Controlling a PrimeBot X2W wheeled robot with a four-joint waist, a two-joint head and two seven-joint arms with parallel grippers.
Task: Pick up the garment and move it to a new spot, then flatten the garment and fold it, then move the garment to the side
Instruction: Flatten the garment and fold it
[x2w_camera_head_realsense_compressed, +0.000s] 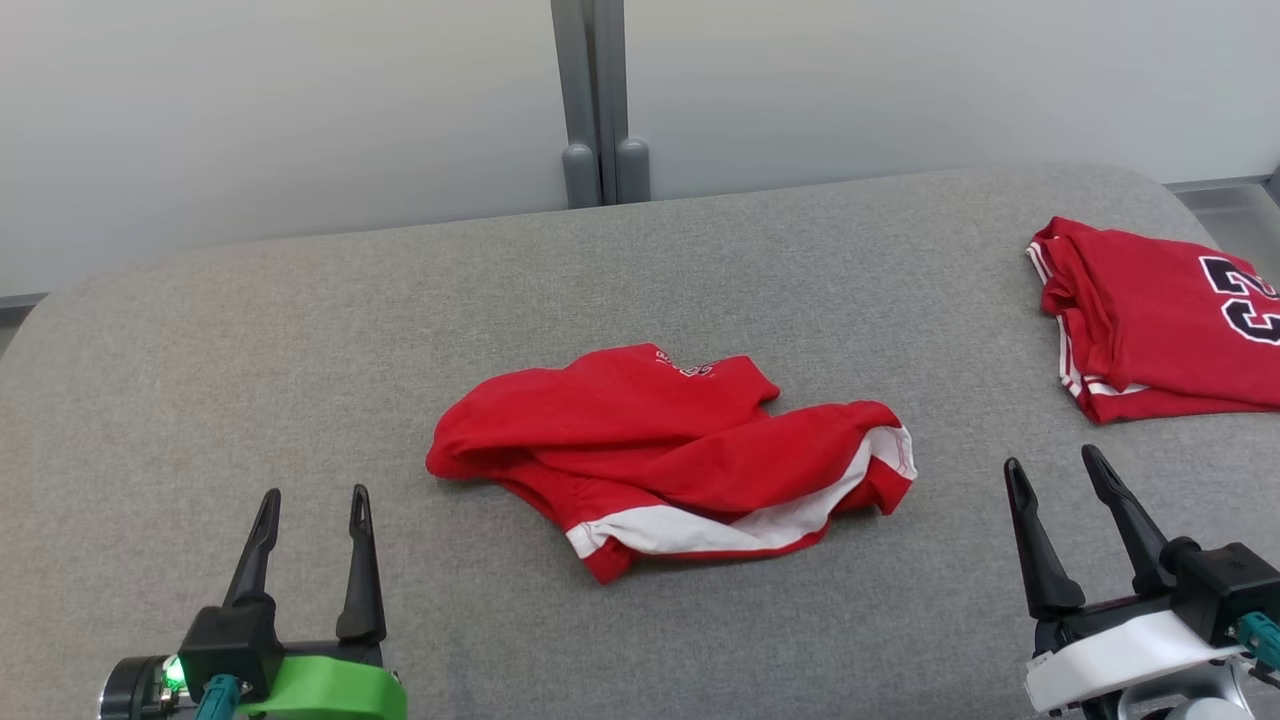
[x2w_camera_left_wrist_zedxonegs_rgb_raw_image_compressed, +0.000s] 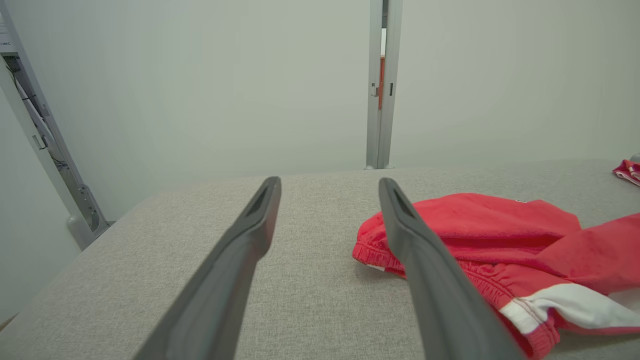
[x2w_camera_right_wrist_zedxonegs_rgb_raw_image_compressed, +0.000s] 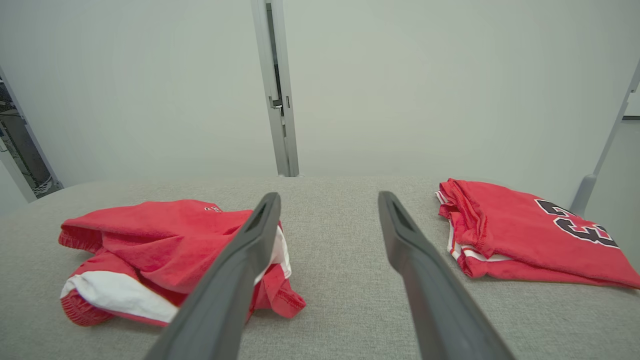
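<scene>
Plainly, nothing is picked up yet: in the head view the garment (x2w_camera_head_realsense_compressed: 670, 460) is seen crumpled at the middle of the desk (x2w_camera_head_realsense_compressed: 250, 330), the left claw (x2w_camera_head_realsense_compressed: 314, 494) and right claw (x2w_camera_head_realsense_compressed: 1053, 459) both spread apart and empty short of it, a folded jersey (x2w_camera_head_realsense_compressed: 1150, 320) well to its right. In the left wrist view its waistband (x2w_camera_left_wrist_zedxonegs_rgb_raw_image_compressed: 372, 252) is shown nearest; a pinch there seems called for. In the right wrist view the desk's grey cloth is backed by pale wall (x2w_camera_right_wrist_zedxonegs_rgb_raw_image_compressed: 400, 75).

A grey fabric-covered counter (x2w_camera_head_realsense_compressed: 250, 350) with rounded corners stands before pale, evenly lit wall panels (x2w_camera_head_realsense_compressed: 250, 110). A grey vertical post (x2w_camera_head_realsense_compressed: 597, 90) joins the panels behind it. A slanted metal frame (x2w_camera_left_wrist_zedxonegs_rgb_raw_image_compressed: 50, 150) rises off the counter's far-left corner.
</scene>
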